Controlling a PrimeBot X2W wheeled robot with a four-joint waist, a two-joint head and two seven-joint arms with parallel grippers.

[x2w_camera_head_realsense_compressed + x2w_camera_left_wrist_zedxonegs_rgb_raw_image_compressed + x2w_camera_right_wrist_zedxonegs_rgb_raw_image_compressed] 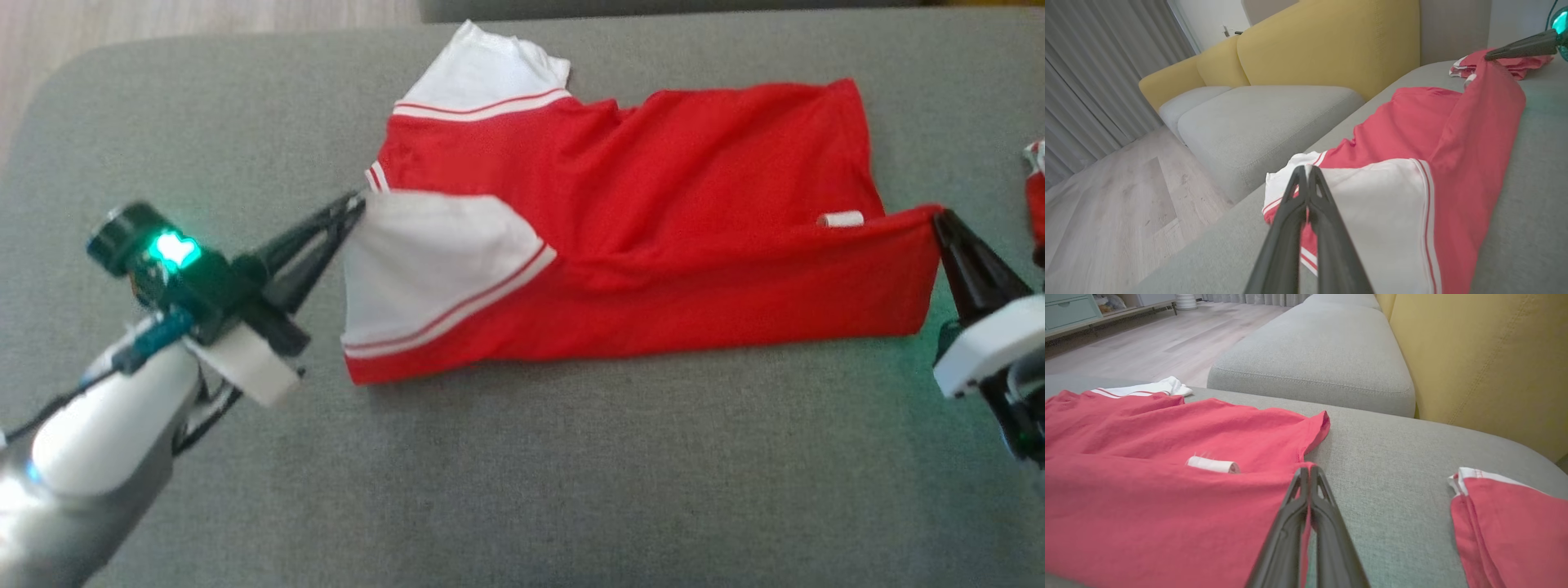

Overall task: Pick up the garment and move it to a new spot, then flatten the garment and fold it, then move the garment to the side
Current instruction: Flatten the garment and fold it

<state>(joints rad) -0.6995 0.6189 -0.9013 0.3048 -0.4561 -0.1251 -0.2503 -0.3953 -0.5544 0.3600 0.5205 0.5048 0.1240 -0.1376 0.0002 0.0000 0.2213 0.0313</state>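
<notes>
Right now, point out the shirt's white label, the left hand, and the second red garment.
white label (pixel 840 219): head view, middle of the rolled tag.
left hand (pixel 357 202): head view, midway between its shut fingertips.
second red garment (pixel 1511 526): right wrist view, its red top layer.

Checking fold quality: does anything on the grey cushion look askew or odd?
The red fabric shirt with white sleeves has its far sleeve jutting out crumpled, and a small rolled white label lies exposed on it.
</notes>
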